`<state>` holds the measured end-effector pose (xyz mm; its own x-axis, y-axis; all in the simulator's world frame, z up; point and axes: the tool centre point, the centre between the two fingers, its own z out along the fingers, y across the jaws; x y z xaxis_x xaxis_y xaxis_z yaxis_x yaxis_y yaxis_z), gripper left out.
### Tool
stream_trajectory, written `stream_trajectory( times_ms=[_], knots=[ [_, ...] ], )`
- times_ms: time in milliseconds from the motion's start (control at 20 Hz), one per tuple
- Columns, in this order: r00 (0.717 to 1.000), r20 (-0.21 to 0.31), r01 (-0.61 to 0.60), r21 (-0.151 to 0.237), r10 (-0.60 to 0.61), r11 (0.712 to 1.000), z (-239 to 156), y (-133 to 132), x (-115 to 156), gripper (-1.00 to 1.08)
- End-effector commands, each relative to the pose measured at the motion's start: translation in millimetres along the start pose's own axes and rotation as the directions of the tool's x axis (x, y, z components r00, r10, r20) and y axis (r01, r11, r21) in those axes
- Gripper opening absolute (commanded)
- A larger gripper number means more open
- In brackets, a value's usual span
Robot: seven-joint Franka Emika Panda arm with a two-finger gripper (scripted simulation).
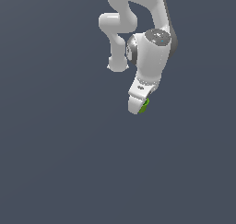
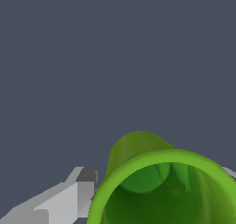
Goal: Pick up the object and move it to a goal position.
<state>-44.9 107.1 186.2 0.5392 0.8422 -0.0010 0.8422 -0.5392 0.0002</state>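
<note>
The object (image 1: 145, 105) is a small bright green hollow cup, and only a sliver of it shows at the tip of the white arm in the exterior view. My gripper (image 1: 139, 109) hides the rest. In the wrist view the object (image 2: 138, 149) fills the lower part of the picture, its open mouth facing the camera. It sits between the fingers of my gripper (image 2: 161, 186). One grey finger (image 2: 73, 195) presses against its side, and a thin edge of the other finger (image 2: 229, 172) shows past the rim. The gripper is shut on the object.
A plain dark blue-grey surface (image 1: 55, 163) fills the background in both views. The white arm's links (image 1: 152, 38) reach down from the top of the exterior view.
</note>
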Motion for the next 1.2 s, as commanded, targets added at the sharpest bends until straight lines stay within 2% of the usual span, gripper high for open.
stream_trajectory(
  times_ms=[0,800,1150],
  knots=[
    [1.000,-0.001,0.001,0.000,-0.001,1.000,-29.7,-5.5,6.4,-1.00],
    [1.000,-0.002,0.001,0.001,-0.001,1.000,-200.8,-33.2,44.8,-1.00],
    [1.000,-0.001,0.000,0.000,0.000,1.000,-263.4,-41.2,59.9,-1.00]
  ],
)
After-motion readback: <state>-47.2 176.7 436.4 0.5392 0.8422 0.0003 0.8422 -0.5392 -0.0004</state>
